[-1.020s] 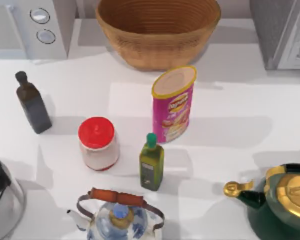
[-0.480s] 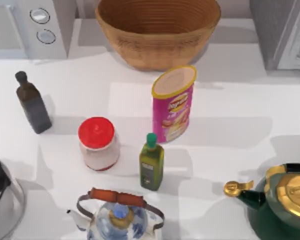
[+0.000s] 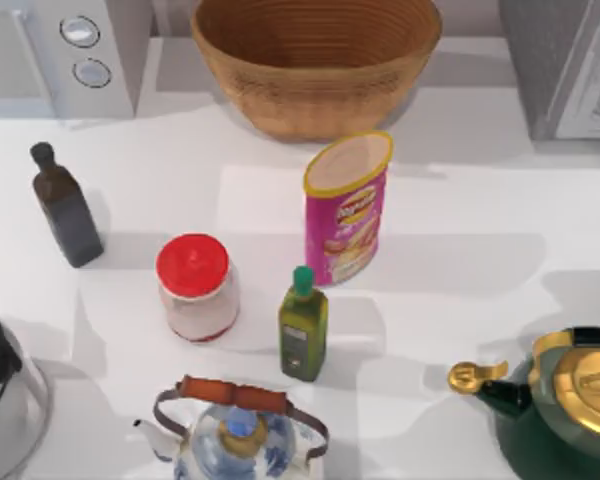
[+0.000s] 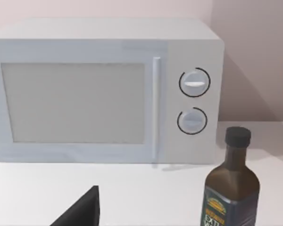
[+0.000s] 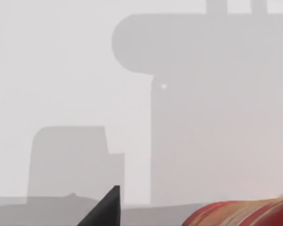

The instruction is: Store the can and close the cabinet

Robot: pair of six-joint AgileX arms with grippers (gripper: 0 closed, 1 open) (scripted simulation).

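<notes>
A tall pink snack tube with a pale lid stands upright near the middle of the white desk [image 3: 460,215], just in front of the wicker basket [image 3: 315,62] and well apart from either arm; the can is the red-and-tan thing at the right gripper. The tube is closely hemmed in on the near side: a small green oil bottle [image 3: 303,325] stands just beside its base and a red-lidded jar [image 3: 195,287] a little to the left. The cabinet [image 3: 565,65] sits at the far right corner, its front partly seen. A microwave [image 4: 106,89] and a dark bottle [image 4: 232,186] occupy the left side. Two kettles crowd the near edge — a patterned one [image 3: 238,430] and a green one [image 3: 565,400]. In each wrist view a dark tip pokes in at the edge; whether the jaws are open or closed I cannot tell.
</notes>
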